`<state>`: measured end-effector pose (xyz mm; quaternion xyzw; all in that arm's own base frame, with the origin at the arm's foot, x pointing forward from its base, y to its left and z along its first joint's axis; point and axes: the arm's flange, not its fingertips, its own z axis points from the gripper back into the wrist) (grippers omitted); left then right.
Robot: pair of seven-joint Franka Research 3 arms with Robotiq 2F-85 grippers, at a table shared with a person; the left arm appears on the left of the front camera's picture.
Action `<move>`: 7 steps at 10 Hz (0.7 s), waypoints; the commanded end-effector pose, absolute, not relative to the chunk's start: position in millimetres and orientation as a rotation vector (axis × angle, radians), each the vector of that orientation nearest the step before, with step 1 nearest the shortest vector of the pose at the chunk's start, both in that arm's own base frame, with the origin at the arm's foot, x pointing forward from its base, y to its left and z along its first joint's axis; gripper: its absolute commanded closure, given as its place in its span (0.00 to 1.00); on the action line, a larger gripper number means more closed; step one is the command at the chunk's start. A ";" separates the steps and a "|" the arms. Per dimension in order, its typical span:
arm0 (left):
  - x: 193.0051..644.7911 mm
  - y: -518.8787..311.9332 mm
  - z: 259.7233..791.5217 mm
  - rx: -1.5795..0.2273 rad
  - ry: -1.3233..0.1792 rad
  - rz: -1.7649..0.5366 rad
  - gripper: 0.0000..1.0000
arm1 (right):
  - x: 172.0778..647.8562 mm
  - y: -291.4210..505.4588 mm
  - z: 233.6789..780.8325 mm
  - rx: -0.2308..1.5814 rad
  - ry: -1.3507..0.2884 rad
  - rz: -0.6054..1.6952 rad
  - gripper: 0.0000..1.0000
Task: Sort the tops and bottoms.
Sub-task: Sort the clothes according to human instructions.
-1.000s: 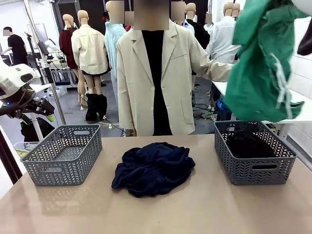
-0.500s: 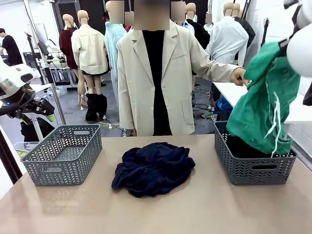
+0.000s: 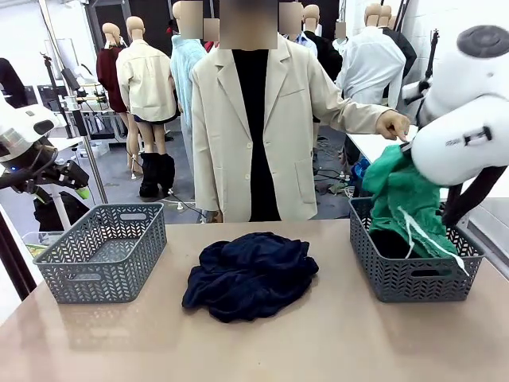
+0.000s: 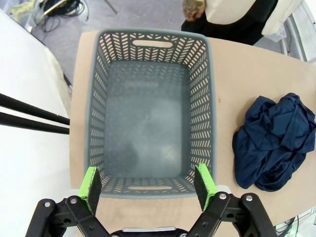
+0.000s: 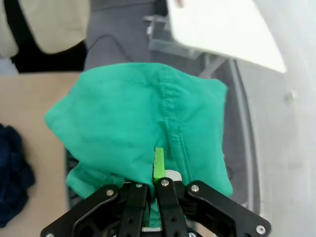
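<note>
The counter (image 3: 334,342) carries the left basket (image 3: 103,263), bare inside, at lower left, and the right basket (image 3: 413,280) at lower right. Between them at centre lies the navy heap (image 3: 250,274), bunched, with no clear long axis. The green garment (image 3: 409,199) hangs at the right, long axis vertical, its lower end in the right basket over a black garment (image 3: 388,243). The right fingers (image 5: 158,165) are clenched on its upper fold. The left fingers (image 4: 91,182) are spread and hold nothing above the left basket, likely the nearer arm to the heap.
</note>
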<state>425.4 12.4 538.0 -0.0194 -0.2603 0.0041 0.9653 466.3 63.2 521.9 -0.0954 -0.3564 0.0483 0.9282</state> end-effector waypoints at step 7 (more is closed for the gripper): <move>425.3 10.3 540.3 -0.028 -0.519 0.025 0.03 | 483.5 63.7 507.6 -0.161 -0.660 0.106 1.00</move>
